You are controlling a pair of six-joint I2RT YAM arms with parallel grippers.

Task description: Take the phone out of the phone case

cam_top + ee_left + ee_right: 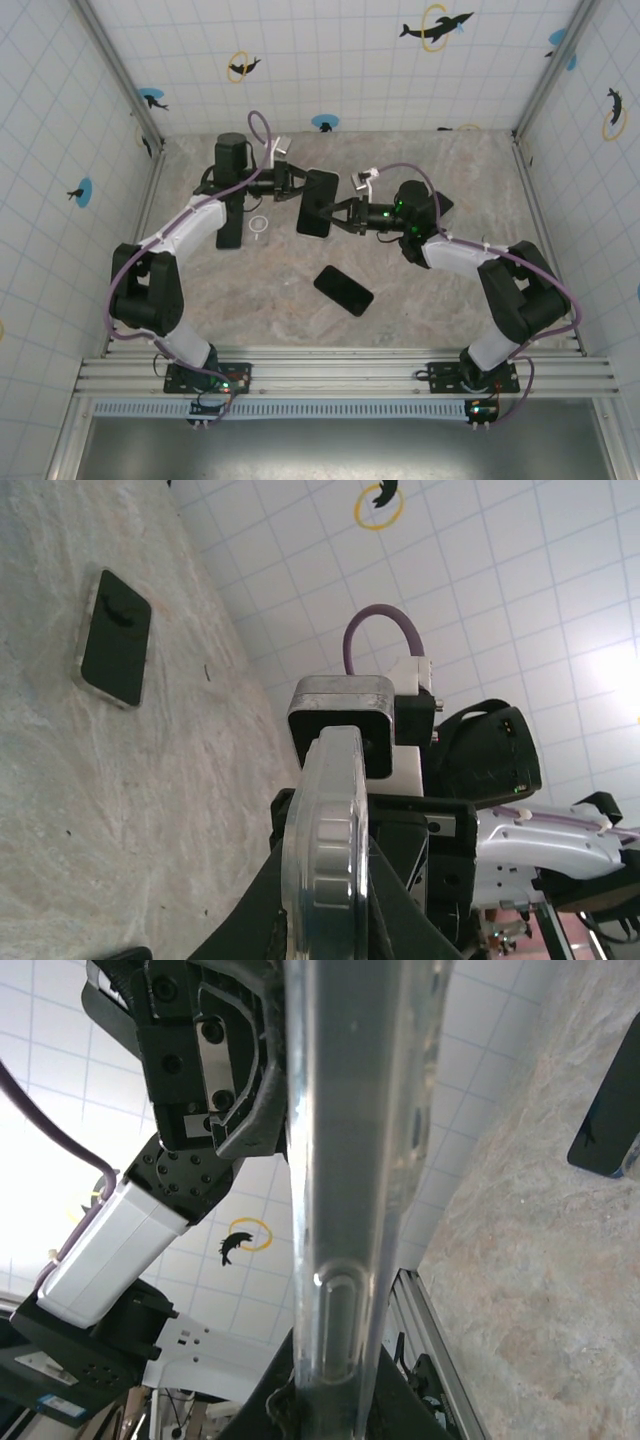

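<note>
Because the two arms reach inward from their bases at the near rail, everything that matters sits between them, past mid-counter. Nearest lies a loose black slab (343, 290), flat on the counter (450, 290) and touched by neither arm; whether it is a bare handset I cannot tell.

Just beyond it, lifted clear of the surface, is the phone case (317, 203). Its broad face is turned upward and its long axis runs roughly near to far, leaning slightly right at the far end. From above that face looks dark, so I judge the phone (318, 212) is seated inside it. Both wrist views show the rim edge-on as clear plastic.

The right gripper (337, 212) comes in from the right and is pinched on the case's near right edge. In its own wrist view the clear rim rises straight out from between the fingers. The left gripper (296, 183) comes in from the left at the far end, its fingers pressed against both faces of the rim.

The case therefore spans the gap, with each arm holding an opposite end. The coming move looks like a regrip, with the right gripper opening and closing again on the case's near right corner while the left holds firm.

A small white ring (259, 225) lies on the counter near the left arm.
</note>
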